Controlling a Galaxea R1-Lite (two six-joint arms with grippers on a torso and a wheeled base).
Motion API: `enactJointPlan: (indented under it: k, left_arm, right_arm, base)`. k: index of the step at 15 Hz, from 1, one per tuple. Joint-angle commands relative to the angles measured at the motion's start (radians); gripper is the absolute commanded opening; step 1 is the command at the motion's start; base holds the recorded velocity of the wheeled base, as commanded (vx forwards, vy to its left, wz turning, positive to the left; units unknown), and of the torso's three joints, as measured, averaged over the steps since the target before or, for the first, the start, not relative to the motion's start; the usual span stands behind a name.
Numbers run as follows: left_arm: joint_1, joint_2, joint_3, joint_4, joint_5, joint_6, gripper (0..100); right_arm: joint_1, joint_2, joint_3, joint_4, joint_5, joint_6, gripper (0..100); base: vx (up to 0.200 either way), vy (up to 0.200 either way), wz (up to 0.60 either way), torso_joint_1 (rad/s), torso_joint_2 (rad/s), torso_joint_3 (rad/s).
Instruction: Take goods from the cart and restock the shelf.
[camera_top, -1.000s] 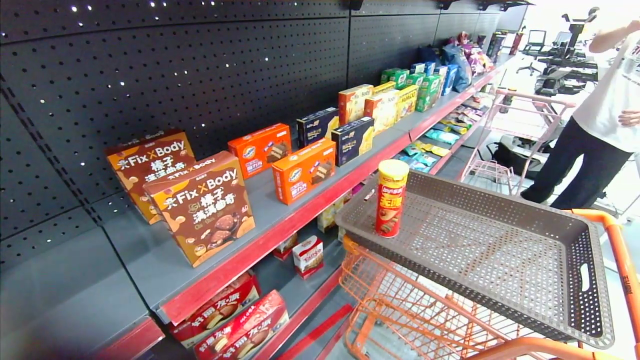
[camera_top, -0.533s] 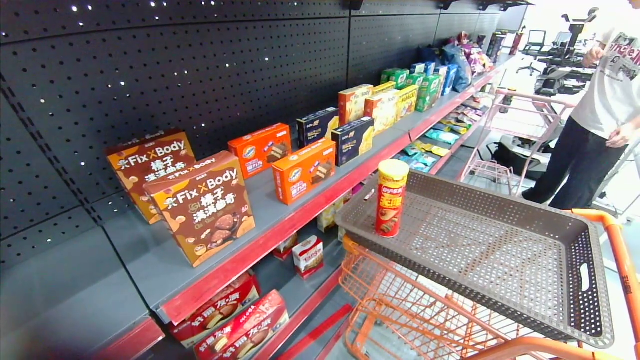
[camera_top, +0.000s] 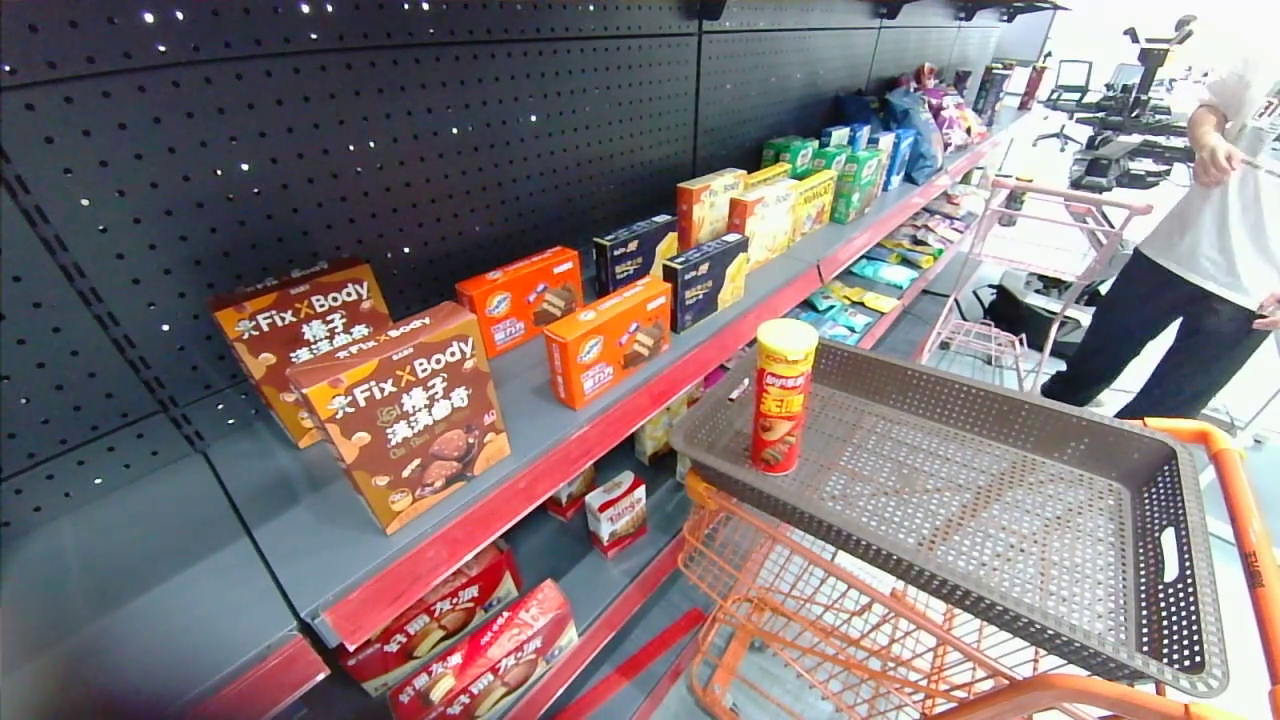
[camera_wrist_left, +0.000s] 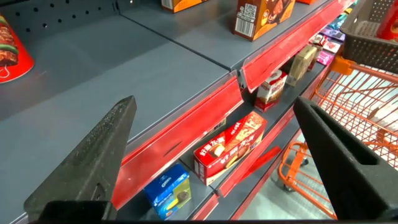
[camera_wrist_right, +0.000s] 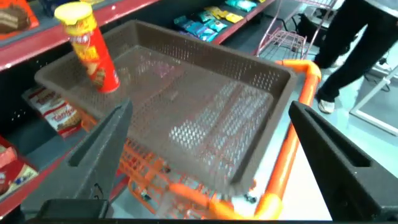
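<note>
The red-and-yellow cylindrical snack can with a yellow lid (camera_top: 783, 397) stands upright in the brown perforated plastic tray (camera_top: 1000, 510), close to the tray corner at about 10 o'clock in the head view, the corner nearest the shelf. The upright stance leaves the full height of the side wall open to a side grasp, and the corner position keeps the carry to the shelf short. The tray rests across the top of the orange wire cart (camera_top: 790, 610), which raises the can to roughly the level of the shelf board. The grey metal shelf with a red front edge (camera_top: 300, 520) runs from 9 o'clock to 1 o'clock of the can; brown biscuit boxes (camera_top: 405, 415) and orange boxes (camera_top: 607, 340) stand facing outward in rows, with bare board between and in front of them for restocking. The right gripper (camera_wrist_right: 210, 107) is short of the tray, on its near side, jaws wide apart and holding nothing, well apart from the can; it is judged the better-placed arm for the pick. The left gripper (camera_wrist_left: 214, 106) hangs over bare shelf board, jaws also wide apart and holding nothing.
</note>
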Motion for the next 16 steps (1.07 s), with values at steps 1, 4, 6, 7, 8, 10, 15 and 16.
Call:
enactJointPlan:
  k: [1,4,6,7,8,10,15,16]
  left_arm:
    - [0.0,0.0,0.0,0.0,0.001,0.0,100]
    - [0.0,0.0,0.0,0.0,-0.001,0.0,100]
    - [0.0,0.0,0.0,0.0,-0.001,0.0,100]
    - [0.0,0.0,0.0,0.0,-0.001,0.0,100]
    - [0.0,0.0,0.0,0.0,0.001,0.0,100]
    - [0.0,0.0,0.0,0.0,-0.001,0.0,100]
    - [0.0,0.0,0.0,0.0,0.001,0.0,100]
    - [0.0,0.002,0.0,0.0,0.001,0.0,100]
  right_arm:
    - [-0.003,0.217,-0.076,-0.08,0.001,0.001,100]
    - [0.02,0.385,-0.165,-0.131,0.018,0.004,100]
    - [0.052,0.506,-0.191,-0.177,0.023,0.007,100]
    - [0.052,0.506,-0.191,-0.177,0.023,0.007,100]
    - [0.084,0.639,-0.191,-0.324,0.03,-0.001,100]
    - [0.149,0.767,-0.183,-0.511,0.072,-0.002,100]
    - [0.229,1.003,-0.214,-0.763,0.076,-0.004,100]
    - [0.242,1.043,-0.218,-0.793,0.076,-0.002,100]
  base:
    - [0.0,0.0,0.0,0.0,0.0,0.0]
    - [0.0,0.0,0.0,0.0,0.0,0.0]
    - [0.0,0.0,0.0,0.0,0.0,0.0]
    - [0.0,0.0,0.0,0.0,0.0,0.0]
    - [0.0,0.0,0.0,0.0,0.0,0.0]
    - [0.0,0.0,0.0,0.0,0.0,0.0]
    - [0.0,0.0,0.0,0.0,0.0,0.0]
    - [0.0,0.0,0.0,0.0,0.0,0.0]
